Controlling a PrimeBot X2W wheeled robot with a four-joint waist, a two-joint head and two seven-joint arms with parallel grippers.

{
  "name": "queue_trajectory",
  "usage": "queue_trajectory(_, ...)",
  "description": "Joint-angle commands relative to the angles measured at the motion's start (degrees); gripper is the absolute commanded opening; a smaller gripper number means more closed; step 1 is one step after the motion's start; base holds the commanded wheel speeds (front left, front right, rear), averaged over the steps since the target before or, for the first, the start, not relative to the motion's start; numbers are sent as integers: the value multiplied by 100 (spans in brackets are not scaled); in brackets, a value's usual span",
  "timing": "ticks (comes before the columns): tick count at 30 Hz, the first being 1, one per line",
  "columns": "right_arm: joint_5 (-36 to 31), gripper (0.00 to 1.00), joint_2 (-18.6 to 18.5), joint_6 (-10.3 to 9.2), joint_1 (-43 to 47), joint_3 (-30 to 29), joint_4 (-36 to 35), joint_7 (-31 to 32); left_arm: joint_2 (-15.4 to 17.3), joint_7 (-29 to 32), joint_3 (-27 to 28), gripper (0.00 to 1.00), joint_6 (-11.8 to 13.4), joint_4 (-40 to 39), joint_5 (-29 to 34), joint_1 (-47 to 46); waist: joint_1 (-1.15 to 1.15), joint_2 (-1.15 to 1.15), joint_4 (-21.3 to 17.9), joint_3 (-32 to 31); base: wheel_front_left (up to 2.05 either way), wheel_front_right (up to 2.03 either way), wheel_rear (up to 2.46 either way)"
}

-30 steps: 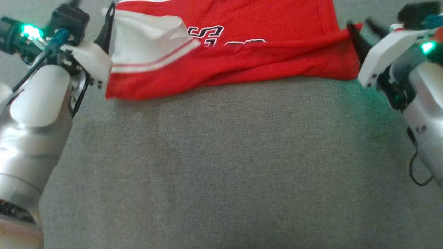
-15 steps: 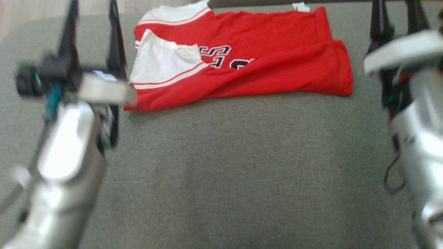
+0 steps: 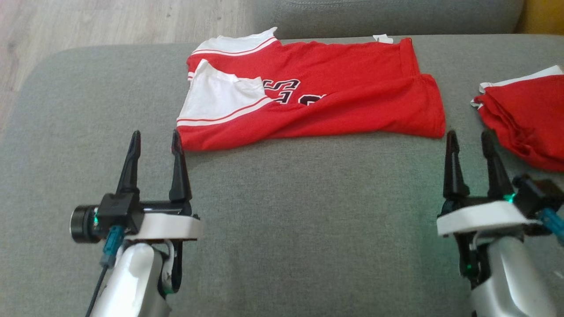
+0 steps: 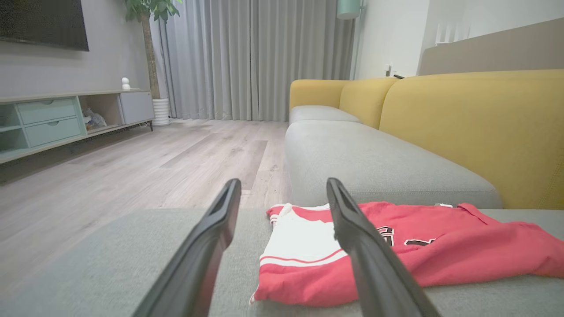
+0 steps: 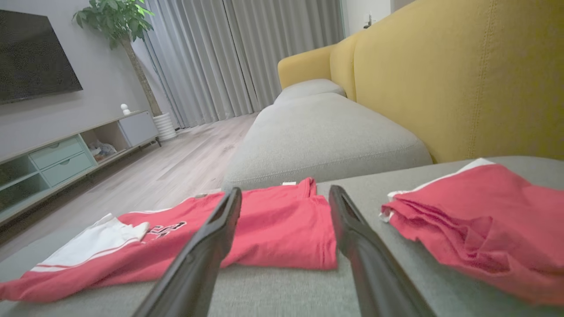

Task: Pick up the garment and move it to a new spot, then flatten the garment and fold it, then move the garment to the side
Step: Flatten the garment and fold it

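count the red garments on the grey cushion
2. A folded red and white jersey lies far-centre on the cushion; a crumpled red garment sits to its right, cut off by the frame, so more may be hidden.

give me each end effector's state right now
left end effector: open, holding nothing
right end effector: open, holding nothing

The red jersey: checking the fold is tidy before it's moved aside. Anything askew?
Yes. The red jersey is folded unevenly: its white sleeve lies crumpled partly over the lettering at its left end, and the near layer slants.
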Motion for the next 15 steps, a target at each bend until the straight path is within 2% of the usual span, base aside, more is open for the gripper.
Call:
queue_trajectory(1, 0, 100, -1, -4, -168, 164, -232, -35, 56, -23, 237, 100, -24, -180, 56, -244, 1, 0, -16, 8, 0, 0, 0)
queue_trajectory(7, 30, 100, -1, -4, -182, 302, -295, -35, 41, -23, 352, 100, -272, 295, 255, -403, 1, 0, -151, 169, 0, 0, 0)
queue_trajectory(15, 43, 100, 0, -4, -285, 541, -214, -36, 177, 59, 386, 100, -426, 1809, 262, -1100, 1, 0, -437, 474, 0, 0, 0)
